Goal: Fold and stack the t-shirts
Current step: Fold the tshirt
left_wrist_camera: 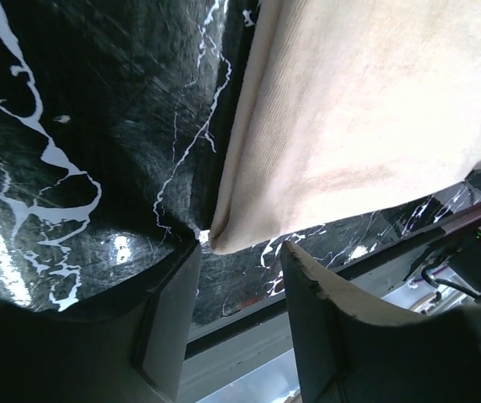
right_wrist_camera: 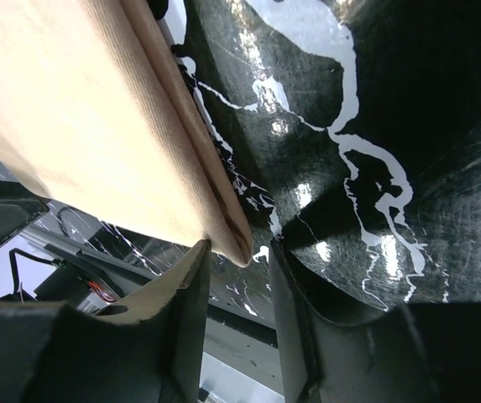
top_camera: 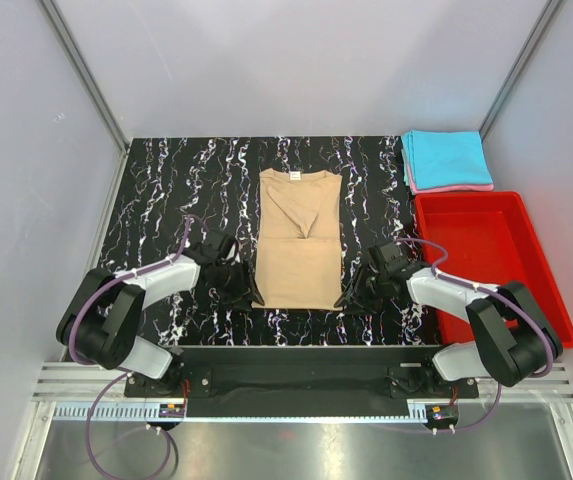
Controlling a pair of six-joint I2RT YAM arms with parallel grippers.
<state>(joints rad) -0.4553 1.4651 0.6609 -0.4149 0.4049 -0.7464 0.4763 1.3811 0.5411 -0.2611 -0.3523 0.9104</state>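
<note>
Cyan t-shirt (top_camera: pixel 446 158) sits folded on pink t-shirt (top_camera: pixel 458 188) at 1 o'clock; tan t-shirt (top_camera: pixel 296 240) is half-folded and unstacked, with left gripper (top_camera: pixel 239 293) and right gripper (top_camera: pixel 353 294) part-open, straddling its 7 and 5 o'clock corners, unclamped.

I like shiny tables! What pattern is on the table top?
The table is black with white marble-like veins, clearest in the top external view.

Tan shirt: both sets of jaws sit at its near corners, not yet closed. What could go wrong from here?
1. Left wrist view: the corner of the tan shirt lies only at the tips of the left jaws; closing may miss it or let it slip.
2. Right wrist view: stacked layers show at the corner between the right jaws; they may pinch only some, so the fold could open when lifted.
</note>
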